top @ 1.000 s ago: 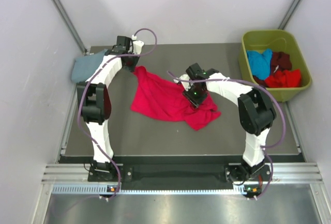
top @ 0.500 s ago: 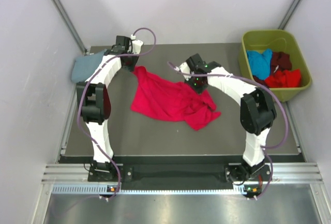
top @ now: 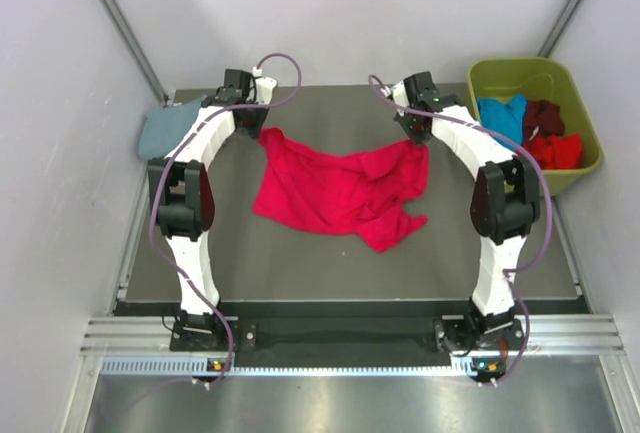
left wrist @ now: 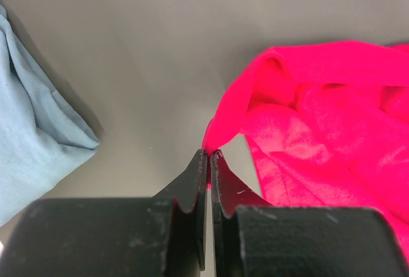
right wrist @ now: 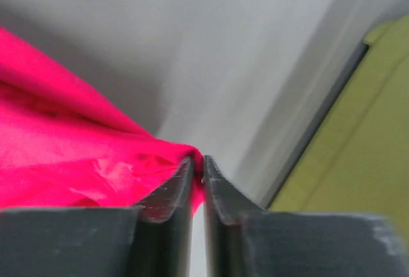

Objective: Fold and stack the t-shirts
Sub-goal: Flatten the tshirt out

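A crimson-red t-shirt (top: 335,193) lies spread and rumpled across the middle of the table. My left gripper (top: 262,135) is shut on its far left corner (left wrist: 220,126). My right gripper (top: 418,143) is shut on its far right corner (right wrist: 172,155) and holds that edge stretched toward the bin. A folded blue-grey t-shirt (top: 165,128) lies at the table's far left; it also shows in the left wrist view (left wrist: 32,123). Bright blue (top: 500,121), maroon (top: 543,116) and red (top: 552,151) t-shirts lie in the bin.
An olive-green plastic bin (top: 530,75) stands at the far right, on the table; its wall shows in the right wrist view (right wrist: 358,155). White walls close in on three sides. A metal rail runs along the near edge.
My right gripper has moved from the shirt's middle to the far right, pulling the shirt's right corner out with it and stretching the far edge. The left arm has not moved.
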`<act>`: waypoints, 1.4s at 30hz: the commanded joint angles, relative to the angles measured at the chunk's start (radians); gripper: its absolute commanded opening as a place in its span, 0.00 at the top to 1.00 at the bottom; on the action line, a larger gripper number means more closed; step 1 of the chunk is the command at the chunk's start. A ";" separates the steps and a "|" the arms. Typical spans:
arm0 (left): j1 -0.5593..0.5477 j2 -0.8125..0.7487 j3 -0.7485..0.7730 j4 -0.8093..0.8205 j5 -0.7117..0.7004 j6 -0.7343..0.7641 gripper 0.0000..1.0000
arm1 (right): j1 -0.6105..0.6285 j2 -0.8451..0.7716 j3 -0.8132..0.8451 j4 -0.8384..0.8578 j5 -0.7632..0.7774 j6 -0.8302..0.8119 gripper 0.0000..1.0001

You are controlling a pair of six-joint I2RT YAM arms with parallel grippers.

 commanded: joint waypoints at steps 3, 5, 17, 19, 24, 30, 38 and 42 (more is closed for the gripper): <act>0.006 -0.053 0.039 0.001 0.029 -0.024 1.00 | 0.002 0.035 0.034 0.030 0.031 -0.010 0.58; 0.006 -0.056 0.039 -0.002 0.031 -0.022 1.00 | 0.008 0.027 0.054 0.039 0.004 -0.004 0.53; 0.006 -0.072 0.022 -0.006 0.026 -0.041 1.00 | 0.098 0.119 0.268 -0.076 -0.389 -0.014 0.44; 0.006 -0.079 0.012 -0.005 0.020 -0.044 1.00 | 0.123 0.161 0.272 -0.082 -0.390 -0.005 0.46; 0.006 -0.102 -0.028 0.000 0.009 -0.045 1.00 | 0.160 0.243 0.306 -0.081 -0.401 0.003 0.50; 0.006 -0.113 -0.040 0.001 0.005 -0.049 1.00 | 0.172 0.293 0.346 -0.075 -0.383 0.001 0.51; 0.006 -0.110 -0.042 0.006 0.011 -0.061 1.00 | 0.172 0.293 0.330 -0.064 -0.360 0.003 0.52; 0.006 -0.107 -0.042 0.005 0.014 -0.065 1.00 | 0.172 0.302 0.333 -0.058 -0.343 0.000 0.52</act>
